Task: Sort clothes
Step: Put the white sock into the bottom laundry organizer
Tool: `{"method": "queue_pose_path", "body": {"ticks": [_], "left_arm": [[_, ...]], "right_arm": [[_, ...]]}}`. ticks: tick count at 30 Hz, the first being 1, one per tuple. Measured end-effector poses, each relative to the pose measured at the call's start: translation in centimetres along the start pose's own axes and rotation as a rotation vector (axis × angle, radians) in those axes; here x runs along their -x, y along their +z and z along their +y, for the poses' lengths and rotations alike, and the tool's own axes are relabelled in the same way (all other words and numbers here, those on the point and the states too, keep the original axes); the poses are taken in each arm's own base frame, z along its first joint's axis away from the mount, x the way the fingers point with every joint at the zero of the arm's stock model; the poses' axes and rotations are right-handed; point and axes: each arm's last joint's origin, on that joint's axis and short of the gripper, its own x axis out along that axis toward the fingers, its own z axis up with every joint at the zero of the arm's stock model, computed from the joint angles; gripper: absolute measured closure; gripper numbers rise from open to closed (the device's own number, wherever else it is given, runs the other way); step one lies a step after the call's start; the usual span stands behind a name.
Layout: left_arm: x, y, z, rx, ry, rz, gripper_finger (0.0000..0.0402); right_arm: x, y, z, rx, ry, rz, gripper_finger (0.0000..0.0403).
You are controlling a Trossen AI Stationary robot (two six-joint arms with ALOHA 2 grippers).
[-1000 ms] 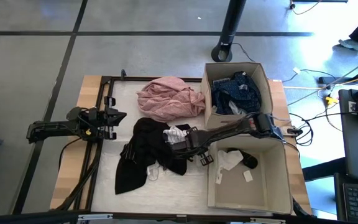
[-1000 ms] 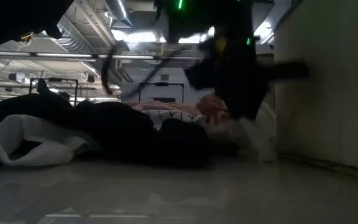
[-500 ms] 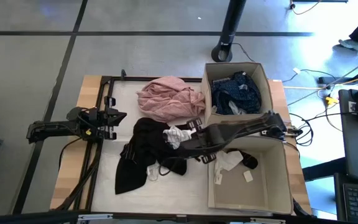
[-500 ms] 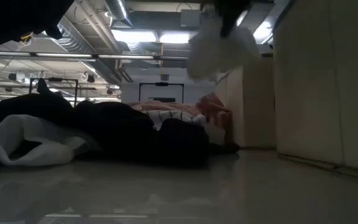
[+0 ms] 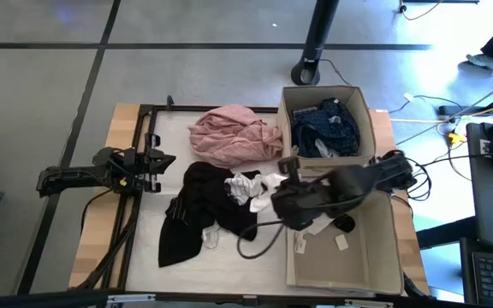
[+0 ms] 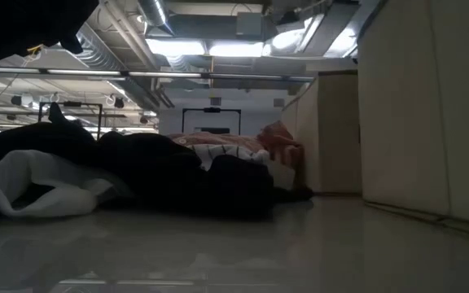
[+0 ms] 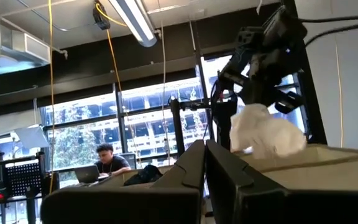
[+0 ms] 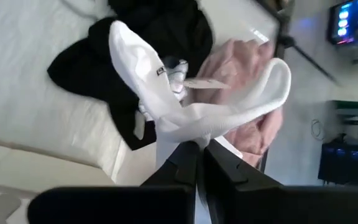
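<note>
My right gripper (image 5: pixel 282 186) is shut on a white sock (image 8: pixel 166 93) and is raised above the table, between the black pile (image 5: pixel 197 210) and the near cardboard box (image 5: pixel 383 257). The sock also shows in the left wrist view (image 7: pixel 266 134). The black pieces lie heaped at the table's middle, with a white patterned piece (image 5: pixel 245 184) on top and a small white sock (image 5: pixel 210 238) at their near side. The pink piece (image 5: pixel 229 137) lies at the far side. My left gripper (image 5: pixel 159 160) is shut and empty at the table's left. My right gripper pinches the white sock at its bunched middle (image 8: pixel 188 132) between its two fingers. The sock's two ends (image 8: pixel 135 56) spread out beyond the fingertips. The sock is lifted clear of the table and the pile.
The far cardboard box (image 5: pixel 362 103) holds dark blue and plaid cloth (image 5: pixel 328 128). The near box holds white socks (image 5: pixel 319 224) and a black piece (image 5: pixel 342 222). A bare white mat (image 5: pixel 255 257) lies near the front edge. A black frame (image 5: pixel 144 120) runs along the table's left.
My right gripper has risen from the black pile, taking the white sock with it. The sock has been lifted clear of the pile. The black pieces stay on the table.
</note>
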Motion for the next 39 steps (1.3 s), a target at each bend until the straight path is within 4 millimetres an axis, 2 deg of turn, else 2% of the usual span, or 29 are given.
{"method": "queue_pose_path", "body": {"ticks": [7, 13, 20, 26, 33, 39], "left_arm": [[0.0, 0.0, 0.0, -0.003, 0.0, 0.001, 0.0396], [0.0, 0.0, 0.0, -0.003, 0.0, 0.001, 0.0396], [0.0, 0.0, 0.0, -0.003, 0.0, 0.001, 0.0396], [0.0, 0.0, 0.0, -0.002, 0.0, 0.001, 0.0396], [0.0, 0.0, 0.0, 0.0, -0.001, 0.004, 0.0396], [0.0, -0.1, 0.0, 0.013, -0.002, 0.008, 0.0396]], "right_arm": [[4.2, -1.8, 0.0, -0.065, -0.03, -0.099, 0.0384], [5.9, -4.6, 0.9, -0.143, -0.009, -0.104, 0.0384], [6.1, -8.9, 2.8, -0.275, 0.056, -0.042, 0.0384], [5.7, -11.9, 5.5, -0.43, 0.157, 0.045, 0.0384], [4.0, -13.1, 8.5, -0.457, 0.195, 0.158, 0.0384], [2.9, -13.7, 9.3, -0.442, 0.188, 0.216, 0.0377]]}}
